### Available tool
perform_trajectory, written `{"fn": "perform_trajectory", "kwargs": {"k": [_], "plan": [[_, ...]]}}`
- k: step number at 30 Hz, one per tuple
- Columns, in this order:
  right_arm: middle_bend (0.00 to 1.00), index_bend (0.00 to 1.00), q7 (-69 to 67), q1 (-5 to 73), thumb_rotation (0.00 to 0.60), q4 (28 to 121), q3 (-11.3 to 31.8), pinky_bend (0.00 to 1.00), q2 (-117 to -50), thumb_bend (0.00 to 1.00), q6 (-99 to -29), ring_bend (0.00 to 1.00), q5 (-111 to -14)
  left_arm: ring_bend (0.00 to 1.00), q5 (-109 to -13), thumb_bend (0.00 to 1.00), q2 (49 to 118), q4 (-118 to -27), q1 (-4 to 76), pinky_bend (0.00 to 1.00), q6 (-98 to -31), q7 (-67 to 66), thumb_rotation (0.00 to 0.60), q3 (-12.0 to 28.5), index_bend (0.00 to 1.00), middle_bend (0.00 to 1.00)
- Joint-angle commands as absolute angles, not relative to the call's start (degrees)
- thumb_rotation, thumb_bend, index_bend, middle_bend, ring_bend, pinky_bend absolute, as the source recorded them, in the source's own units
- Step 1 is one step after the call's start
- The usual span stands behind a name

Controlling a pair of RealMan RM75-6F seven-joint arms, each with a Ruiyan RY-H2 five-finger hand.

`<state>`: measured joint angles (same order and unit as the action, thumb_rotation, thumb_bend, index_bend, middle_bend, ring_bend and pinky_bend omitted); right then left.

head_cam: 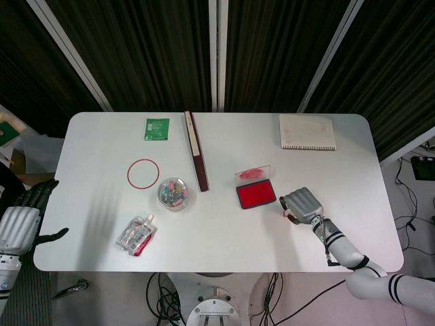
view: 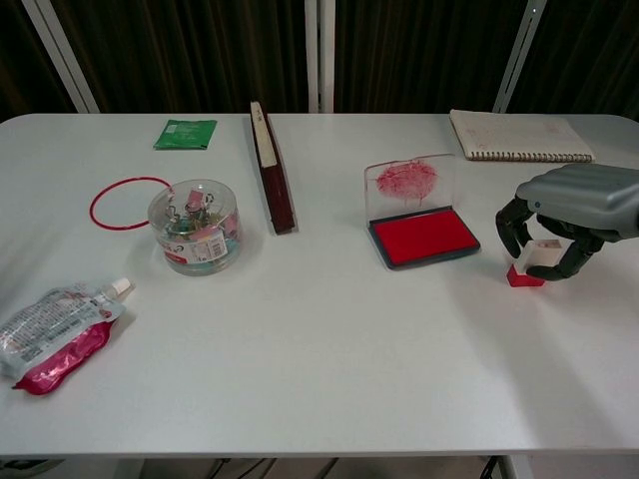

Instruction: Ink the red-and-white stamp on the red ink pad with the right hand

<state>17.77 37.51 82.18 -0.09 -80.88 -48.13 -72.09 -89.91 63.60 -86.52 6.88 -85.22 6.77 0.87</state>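
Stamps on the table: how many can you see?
1. The stamp stands just right of the ink pad, held in the right robot hand. None other shows.

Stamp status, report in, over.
Right robot hand grips the stamp, just right of the ink pad. Left robot hand open, off the table edge. Path to pad clear.

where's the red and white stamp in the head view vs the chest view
Head view: the small red-and-white block stamp shows lower right of centre, mostly hidden under the right hand.
Chest view: the stamp stands at the right edge, mid-height, with the right hand's fingers curled around it.
Shared landmark: the open red ink pad with its stained clear lid, just left of the stamp in both views.
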Motion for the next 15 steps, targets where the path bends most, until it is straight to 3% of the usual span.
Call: {"fn": "perform_trajectory", "kwargs": {"k": [1,15], "plan": [[0.56,0.64,17.71,37.49,0.600,82.27,0.00,0.99,-80.75,0.38,-48.05,0.80,-72.04,0.08,-89.86,0.04,63.54,-86.58,6.88,0.19,-85.18,6.75,0.555,0.86,0.05,0.08],[0.54,0.59,17.75,37.63,0.600,82.17,0.03,0.99,-80.34,0.35,-46.76,0.80,-71.58,0.08,-89.72,0.04,63.49,-86.82,6.94,0.19,-85.02,6.35,0.555,0.84,0.05,0.08]]}}
